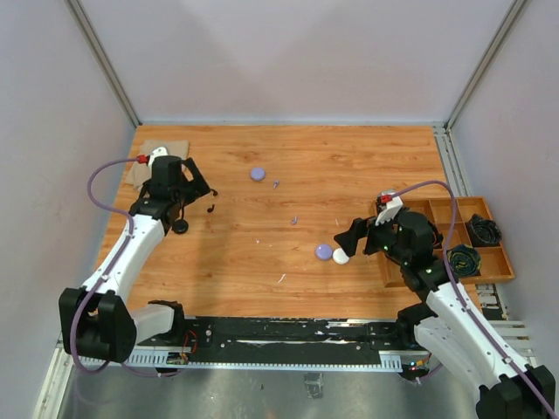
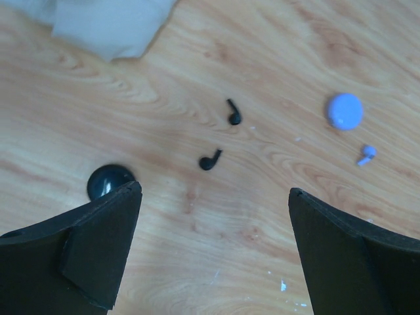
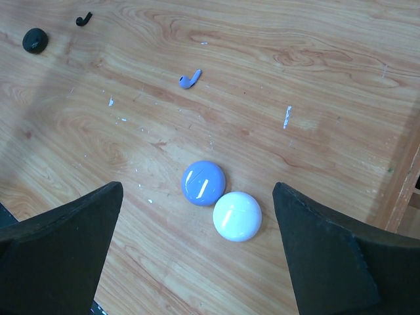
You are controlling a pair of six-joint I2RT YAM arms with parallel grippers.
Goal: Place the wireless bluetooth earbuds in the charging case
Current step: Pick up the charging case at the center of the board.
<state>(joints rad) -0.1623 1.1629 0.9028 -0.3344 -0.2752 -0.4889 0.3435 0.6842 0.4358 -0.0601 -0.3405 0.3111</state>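
Two black earbuds (image 2: 233, 113) (image 2: 210, 159) lie on the wood ahead of my left gripper (image 2: 215, 190), which is open and empty above the table. A black round case (image 2: 108, 180) sits by its left finger. A purple case (image 2: 345, 110) and a purple earbud (image 2: 366, 154) lie to the right. My right gripper (image 3: 198, 190) is open and empty, hovering over a second purple case (image 3: 203, 182) that touches a white case (image 3: 237, 216). Another purple earbud (image 3: 189, 79) lies beyond them. In the top view the left gripper (image 1: 199, 182) is at the far left and the right gripper (image 1: 348, 237) at the right.
A brown compartment tray (image 1: 437, 209) holding coiled cables stands at the table's right edge. A folded cloth lies at the far left corner, behind the left gripper. Grey walls close in the table on three sides.
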